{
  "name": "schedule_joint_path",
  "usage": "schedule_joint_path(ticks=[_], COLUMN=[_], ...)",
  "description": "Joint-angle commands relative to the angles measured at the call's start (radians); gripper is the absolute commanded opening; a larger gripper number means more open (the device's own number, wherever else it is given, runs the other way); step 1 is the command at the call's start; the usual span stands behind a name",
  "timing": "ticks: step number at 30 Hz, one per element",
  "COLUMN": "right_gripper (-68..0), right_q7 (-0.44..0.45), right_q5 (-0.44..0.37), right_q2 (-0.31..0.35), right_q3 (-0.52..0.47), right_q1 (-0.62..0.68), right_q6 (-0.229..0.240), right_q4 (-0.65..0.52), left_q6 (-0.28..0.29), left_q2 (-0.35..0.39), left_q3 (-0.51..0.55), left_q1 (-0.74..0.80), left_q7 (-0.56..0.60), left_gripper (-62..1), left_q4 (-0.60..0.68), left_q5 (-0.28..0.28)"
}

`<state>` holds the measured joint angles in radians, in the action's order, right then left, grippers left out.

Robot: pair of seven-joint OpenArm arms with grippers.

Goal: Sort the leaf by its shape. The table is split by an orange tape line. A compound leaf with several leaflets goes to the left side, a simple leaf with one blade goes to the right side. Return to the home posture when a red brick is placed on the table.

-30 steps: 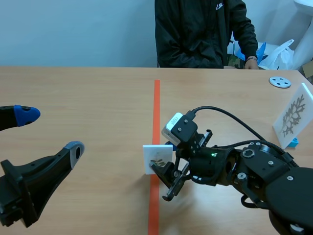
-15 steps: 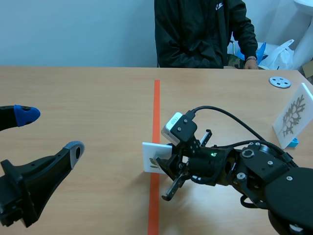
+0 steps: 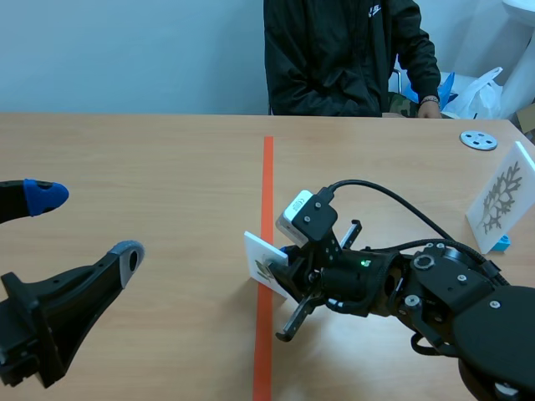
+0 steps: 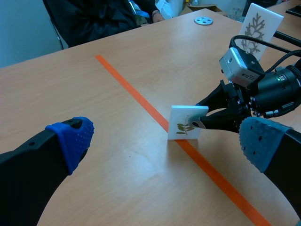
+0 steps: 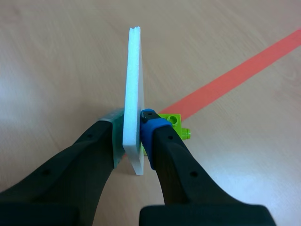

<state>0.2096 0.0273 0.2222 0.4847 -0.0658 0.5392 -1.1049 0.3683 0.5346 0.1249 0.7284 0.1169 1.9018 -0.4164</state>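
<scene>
A white card (image 3: 264, 261) printed with a small olive sprig of several leaflets stands tilted at the orange tape line (image 3: 267, 184). My right gripper (image 3: 286, 276) is shut on the card's edge. The right wrist view shows the card (image 5: 134, 89) edge-on, pressed between the pads of the right gripper (image 5: 132, 125), with its lime green brick base (image 5: 175, 123) just behind the blue-padded finger. From the left wrist view the card (image 4: 187, 123) faces me with the right arm's fingers behind it. My left gripper (image 3: 84, 224) hangs open over the table's left side, holding nothing.
A second white card with a dark lobed leaf (image 3: 500, 199) stands on a blue base at the far right. A grey disc (image 3: 478, 139) lies behind it. A person in a dark jacket (image 3: 343, 58) sits across the table.
The right gripper has closed on the card, and the card has gone from upright to tilted, its top leaning left. The left arm has not moved.
</scene>
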Motion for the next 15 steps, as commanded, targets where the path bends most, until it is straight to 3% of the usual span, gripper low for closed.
schedule_joint_path(ticks=[1, 5, 15], right_gripper=[-66.2, -66.2, -66.2], right_q7=[0.019, 0.018, -0.01], right_q5=[-0.007, -0.007, -0.013], right_q2=[0.002, 0.008, 0.022], right_q3=[-0.009, -0.046, -0.288], right_q1=[-0.014, 0.004, 0.161], right_q6=[0.0, 0.0, 0.001], right_q4=[-0.029, -0.08, -0.28], left_q6=[0.002, 0.002, 0.002], left_q2=[-0.002, -0.002, -0.002], left_q3=[-0.003, -0.003, -0.003], left_q1=[0.0, 0.0, 0.0], left_q7=[0.014, 0.014, 0.015], left_gripper=[1.4, 1.4, 1.4], left_q4=[0.012, 0.012, 0.012], left_q5=[-0.007, -0.007, -0.007])
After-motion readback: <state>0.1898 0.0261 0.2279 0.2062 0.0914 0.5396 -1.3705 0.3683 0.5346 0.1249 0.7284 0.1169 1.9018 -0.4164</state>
